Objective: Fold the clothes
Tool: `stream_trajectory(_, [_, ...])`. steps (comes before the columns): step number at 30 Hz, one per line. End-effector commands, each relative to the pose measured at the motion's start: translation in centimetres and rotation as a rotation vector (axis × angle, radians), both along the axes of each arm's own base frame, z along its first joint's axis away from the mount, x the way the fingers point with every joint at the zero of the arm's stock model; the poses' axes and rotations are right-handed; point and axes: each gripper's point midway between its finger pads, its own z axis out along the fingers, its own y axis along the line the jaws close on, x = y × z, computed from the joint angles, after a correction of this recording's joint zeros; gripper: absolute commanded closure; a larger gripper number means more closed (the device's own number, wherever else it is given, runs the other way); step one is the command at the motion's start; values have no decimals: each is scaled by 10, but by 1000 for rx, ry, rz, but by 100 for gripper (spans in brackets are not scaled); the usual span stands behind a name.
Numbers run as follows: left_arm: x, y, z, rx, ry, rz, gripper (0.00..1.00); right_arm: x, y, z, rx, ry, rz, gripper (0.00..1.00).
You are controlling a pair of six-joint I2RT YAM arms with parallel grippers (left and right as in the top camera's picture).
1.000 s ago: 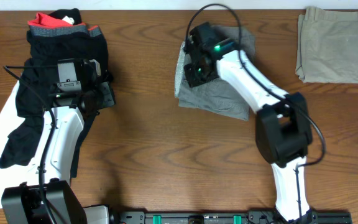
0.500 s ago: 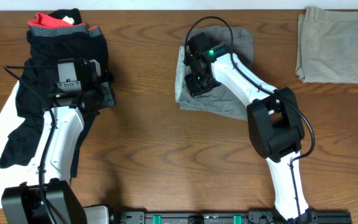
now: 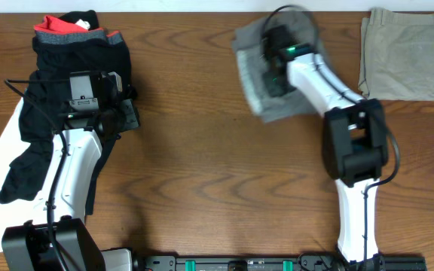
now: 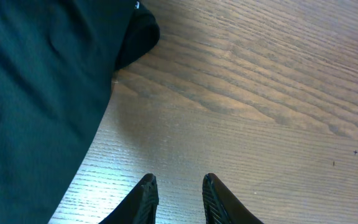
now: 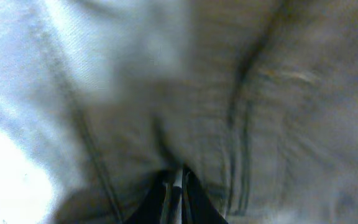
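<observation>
The grey shorts (image 3: 256, 89) lie bunched at the far middle of the table. My right gripper (image 3: 272, 77) sits on top of them, its jaws pinched on a fold. In the right wrist view, grey fabric (image 5: 260, 93) with seams fills the frame and the right gripper (image 5: 176, 182) has its tips nearly together in the cloth. A black garment (image 3: 40, 128) lies at the left and shows dark in the left wrist view (image 4: 36, 93). My left gripper (image 3: 124, 114) hovers beside it; in its own view the left gripper (image 4: 179, 183) is open over bare wood.
A black piece with a red-and-grey band (image 3: 70, 28) lies at the far left. Folded beige shorts (image 3: 409, 53) rest at the far right corner. The wooden table (image 3: 202, 173) shows bare between the arms.
My right gripper has carried the grey shorts to the right and toward the far edge, and the cloth has bunched up. The left arm has stayed put.
</observation>
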Motion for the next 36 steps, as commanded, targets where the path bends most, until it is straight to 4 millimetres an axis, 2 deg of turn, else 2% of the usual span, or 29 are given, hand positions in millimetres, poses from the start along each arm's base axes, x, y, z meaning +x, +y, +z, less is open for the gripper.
stream_trajectory(1, [5,3,5,17,-13,-2,73,11,-42,2,-62,-6,-29,93])
stream_trajectory(5, [5,3,4,17,-13,-2,73,9,-26,38,62,-2,13,81])
stream_trajectory(7, [5,3,5,17,-15,-2,73,8,-17,58,67,-24,61,67])
stream_trajectory(10, [5,3,5,17,-15,-2,73,10,1,85,47,-76,157,37])
stream_trajectory(13, [5,3,5,17,-15,-2,73,11,22,92,29,-107,242,23])
stream_trajectory(17, [5,3,5,17,-14,-2,73,10,31,81,-38,-97,272,19])
stream_trajectory(24, [5,3,5,18,-15,-1,73,6,46,44,-83,-45,275,11])
stream_trajectory(32, [5,3,5,18,-15,-2,73,9,46,10,-137,-18,271,4])
stream_trajectory(36, [5,3,5,18,-15,-1,73,16,39,3,-180,-41,232,3])
